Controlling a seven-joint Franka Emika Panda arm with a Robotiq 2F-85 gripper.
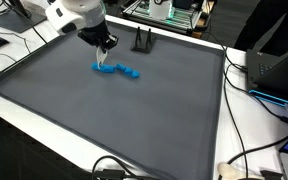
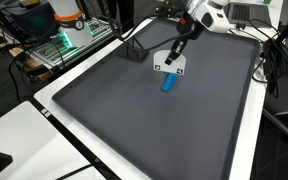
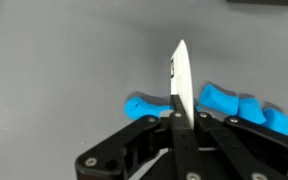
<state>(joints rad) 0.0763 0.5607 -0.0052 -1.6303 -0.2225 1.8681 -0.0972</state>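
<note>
In an exterior view, we see the gripper (image 1: 105,47) in the upper left part of the frame, over a grey mat (image 1: 134,120). Under it hangs a white card (image 1: 102,63), and its lower end is at the left end of a blue object (image 1: 120,71) that lies flat on the mat. A black stand (image 1: 142,41) is near the far edge of the mat.

In an exterior view from another place, we see the broad face of the white card (image 2: 169,65), with dark marks on it. Here the blue object (image 2: 168,85) looks short and lies just below the card, in the upper middle of the frame.

In the wrist view, we see the white card (image 3: 181,85) only as a thin upright edge. The fingers (image 3: 149,128) are closed on its lower part and grip it. The blue object (image 3: 229,103) shows a row of lumps behind the card, and we cannot tell whether the two touch.
</note>
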